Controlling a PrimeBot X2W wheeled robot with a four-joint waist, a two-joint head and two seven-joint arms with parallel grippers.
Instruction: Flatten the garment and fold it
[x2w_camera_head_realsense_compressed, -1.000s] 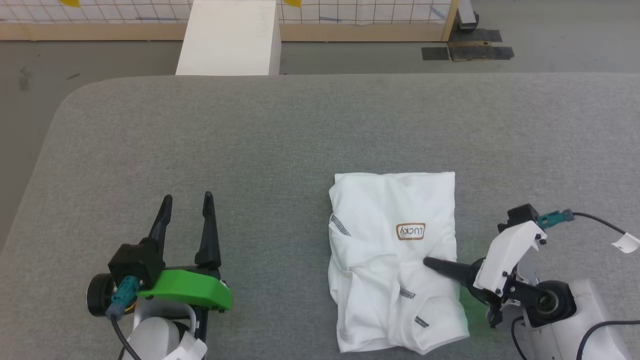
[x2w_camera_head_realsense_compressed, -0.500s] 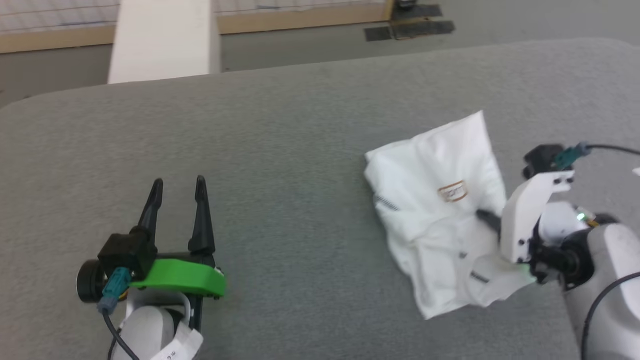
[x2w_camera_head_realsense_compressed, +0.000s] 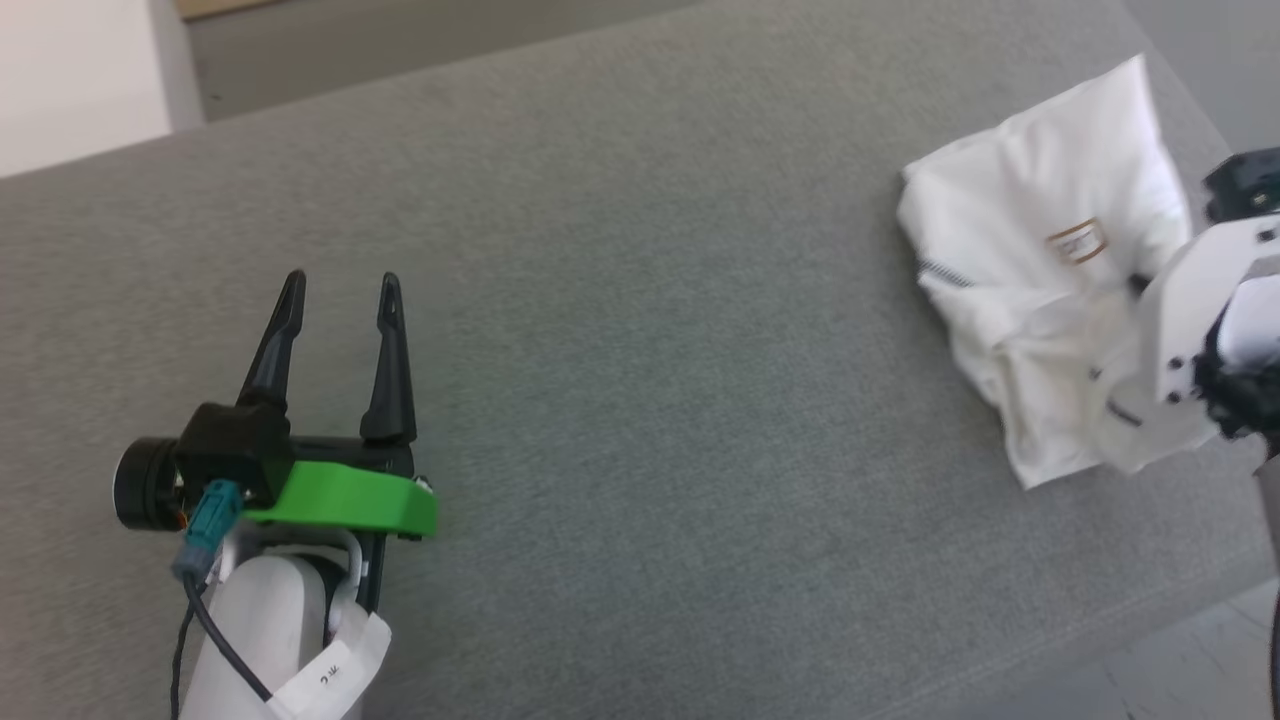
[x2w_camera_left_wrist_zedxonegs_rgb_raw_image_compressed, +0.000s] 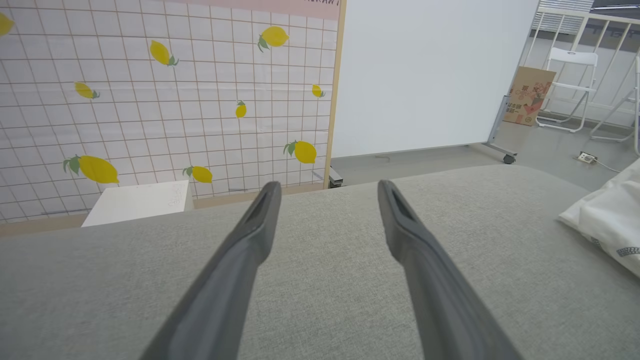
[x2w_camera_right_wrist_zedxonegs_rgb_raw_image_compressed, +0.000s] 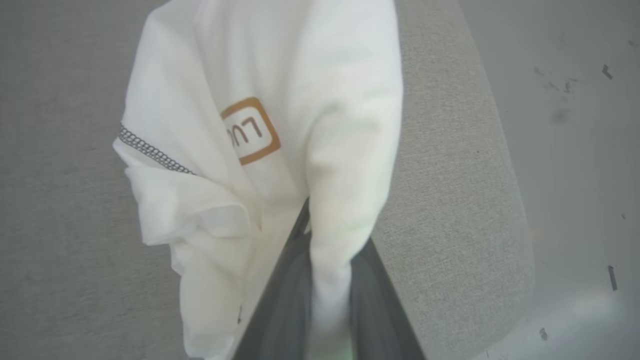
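Note:
The garment (x2w_camera_head_realsense_compressed: 1040, 240), a white shirt with a brown-bordered chest patch and grey seam stitching, lies bunched on the grey table near its right end. In the right wrist view the garment (x2w_camera_right_wrist_zedxonegs_rgb_raw_image_compressed: 210, 115) has one raised fold running down between my right gripper's (x2w_camera_right_wrist_zedxonegs_rgb_raw_image_compressed: 327, 240) dark fingers, which are shut on it. From the head, the right gripper (x2w_camera_head_realsense_compressed: 1135, 287) has its fingertips hidden in the cloth. My left gripper (x2w_camera_head_realsense_compressed: 342, 280) rests far to the left, open and holding nothing, also seen as the left gripper (x2w_camera_left_wrist_zedxonegs_rgb_raw_image_compressed: 328, 187) over bare table; the shirt's edge (x2w_camera_left_wrist_zedxonegs_rgb_raw_image_compressed: 607, 215) shows at that view's right.
The grey table (x2w_camera_head_realsense_compressed: 640, 330) ends in a rounded edge (x2w_camera_right_wrist_zedxonegs_rgb_raw_image_compressed: 505, 210) just right of the shirt, with floor beyond. A white box (x2w_camera_head_realsense_compressed: 70, 80) stands behind the table's far left, the same white box (x2w_camera_left_wrist_zedxonegs_rgb_raw_image_compressed: 137, 200) standing before a lemon-print tiled wall.
The head camera has swung, shifting the whole picture. The right gripper's finger lay on the flat shirt; now a fold of the shirt is raised and pinched. The left gripper stays open.

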